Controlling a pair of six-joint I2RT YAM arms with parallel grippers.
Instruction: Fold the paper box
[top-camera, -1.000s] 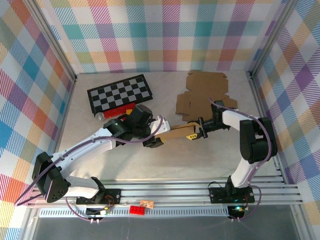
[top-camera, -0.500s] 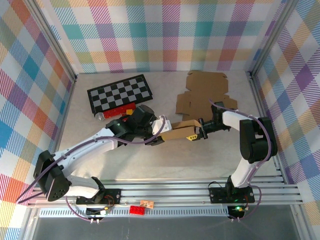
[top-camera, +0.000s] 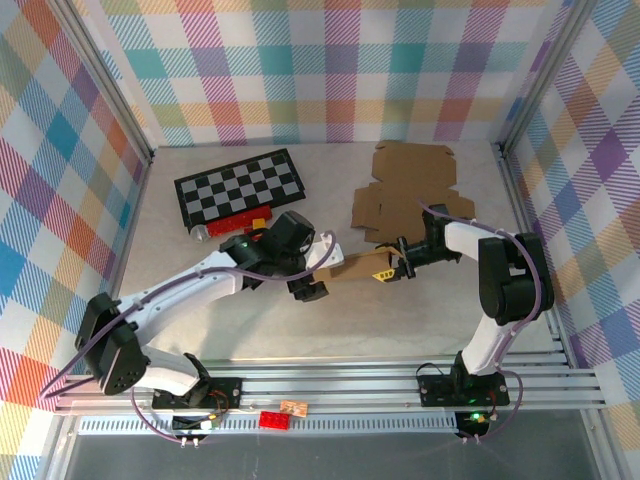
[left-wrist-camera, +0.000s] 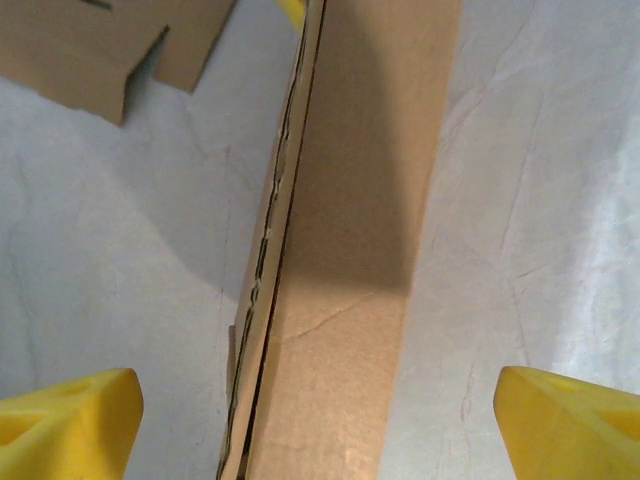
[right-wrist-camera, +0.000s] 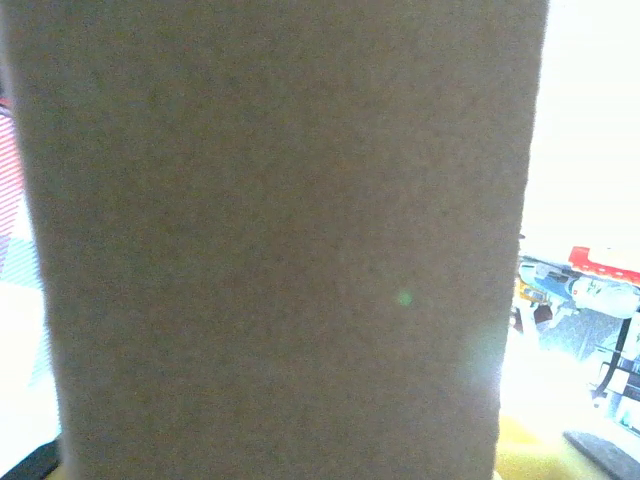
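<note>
The paper box (top-camera: 352, 268) is a long, narrow brown cardboard piece lying mid-table between the two arms. My left gripper (top-camera: 311, 279) is at its left end and open. In the left wrist view its yellow fingertips (left-wrist-camera: 66, 421) stand wide apart on either side of the box (left-wrist-camera: 345, 260), touching neither face. My right gripper (top-camera: 393, 268) is shut on the box's right end, a yellow finger lying along the cardboard. In the right wrist view the box (right-wrist-camera: 280, 240) sits close against the lens and hides the jaws.
Flat cardboard blanks (top-camera: 410, 190) lie just behind the right gripper. A checkerboard (top-camera: 240, 185) sits at the back left, with a red brick (top-camera: 235, 222) and a yellow piece (top-camera: 262, 222) at its front edge. Metal posts and plaid walls ring the table.
My left gripper has opened and let go of the box's left end. The box has settled lower and looks narrower from above. The right arm has held still.
</note>
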